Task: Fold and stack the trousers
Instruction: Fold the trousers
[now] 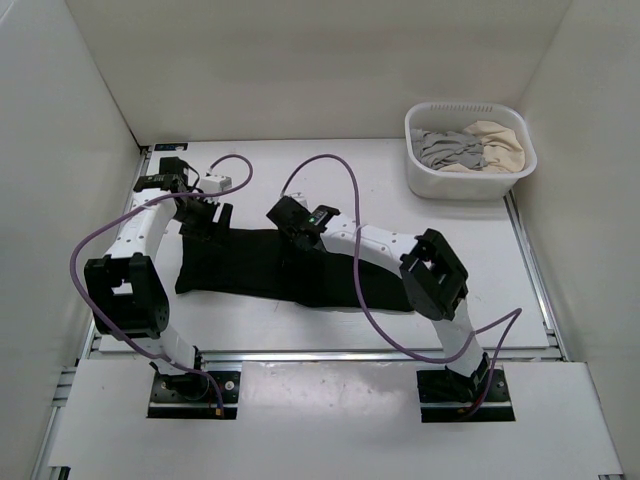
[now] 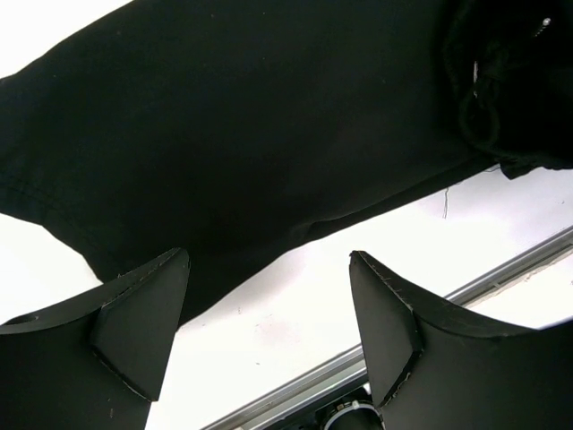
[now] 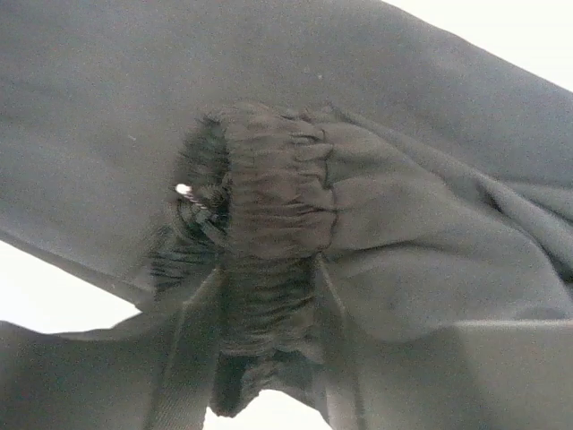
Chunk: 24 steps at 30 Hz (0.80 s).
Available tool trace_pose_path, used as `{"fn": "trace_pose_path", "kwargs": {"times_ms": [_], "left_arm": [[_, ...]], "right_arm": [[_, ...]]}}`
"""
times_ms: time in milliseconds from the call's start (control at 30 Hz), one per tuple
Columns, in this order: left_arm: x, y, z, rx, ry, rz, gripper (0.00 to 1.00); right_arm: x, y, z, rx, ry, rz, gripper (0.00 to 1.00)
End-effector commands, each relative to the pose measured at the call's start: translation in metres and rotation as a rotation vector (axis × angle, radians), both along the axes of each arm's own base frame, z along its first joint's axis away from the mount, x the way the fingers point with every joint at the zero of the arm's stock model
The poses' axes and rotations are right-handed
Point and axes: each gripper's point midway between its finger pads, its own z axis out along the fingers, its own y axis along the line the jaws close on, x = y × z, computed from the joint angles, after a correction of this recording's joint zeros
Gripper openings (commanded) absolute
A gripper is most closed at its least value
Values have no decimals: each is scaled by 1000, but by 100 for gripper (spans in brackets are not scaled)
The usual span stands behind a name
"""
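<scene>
The black trousers (image 1: 250,268) lie in a long flat band across the middle of the table. My left gripper (image 1: 205,225) is at their left end, open and empty; in the left wrist view (image 2: 269,260) one tip hovers over the black fabric, the other over bare table. My right gripper (image 1: 294,238) is at the far edge of the trousers near the middle. In the right wrist view (image 3: 269,305) it is closing on a gathered elastic band of the trousers (image 3: 277,206), with the fabric bunched between the jaws.
A white basket (image 1: 470,180) stands at the back right and holds a grey garment (image 1: 445,148) and a beige garment (image 1: 500,145). White walls enclose the table on three sides. A metal rail (image 2: 501,269) runs along the near edge.
</scene>
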Motion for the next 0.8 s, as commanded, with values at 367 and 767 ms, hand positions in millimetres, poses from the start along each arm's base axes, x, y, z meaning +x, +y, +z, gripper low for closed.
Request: {"fn": "trace_pose_path", "kwargs": {"times_ms": [367, 767], "left_arm": [[0, 2, 6, 7, -31, -9, 84], [3, -4, -4, -30, 1, -36, 85]], "right_arm": [[-35, -21, 65, 46, -6, 14, 0], [-78, 23, 18, 30, 185, 223, 59]]}}
